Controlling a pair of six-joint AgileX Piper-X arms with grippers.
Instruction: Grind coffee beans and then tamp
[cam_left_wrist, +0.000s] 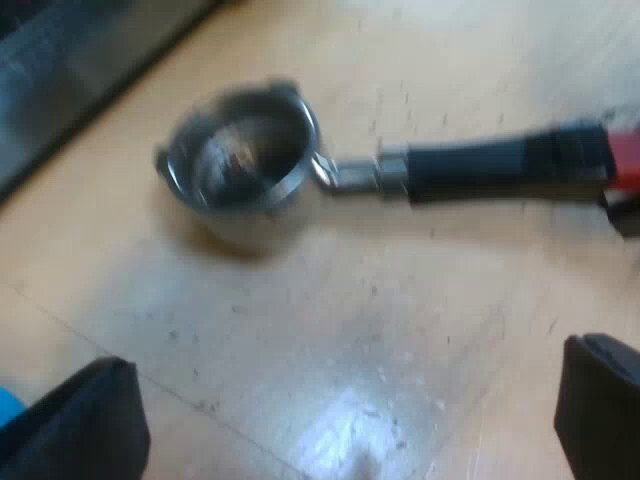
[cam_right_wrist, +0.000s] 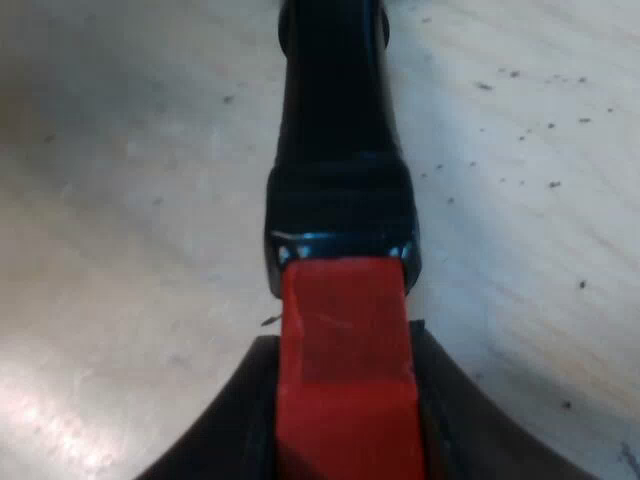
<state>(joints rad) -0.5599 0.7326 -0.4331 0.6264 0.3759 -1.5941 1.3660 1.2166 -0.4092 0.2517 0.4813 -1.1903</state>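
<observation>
Two black fingers (cam_right_wrist: 235, 430) of the right claw (cam_right_wrist: 342, 350) hug both flanks of the red, squared-off end (cam_right_wrist: 345, 400) of the round steel holder (cam_left_wrist: 240, 160). No gap shows, so this claw reads as clenched on it. Past that grip the holder's glossy black handle (cam_right_wrist: 335, 120) runs away low over the pale wooden desk (cam_right_wrist: 130, 200), which is speckled with dark grains beside it. The left claw (cam_left_wrist: 345, 400) hangs released, its fingers spread wide with nothing between them, above bare desk just short of the holder. The holder is held by its handle end in the right claw, cup mouth up, with the dark front of the espresso machine (cam_left_wrist: 60, 70) beyond it. Whether the cup holds grounds I cannot tell. I judge the holder rigid and fairly heavy, with its weight in the steel head. Carried by the far red tip it would tend to droop or twist, and the smooth handle may slip. A firm squeeze, or a hold nearer the metal neck, seems safer.
</observation>
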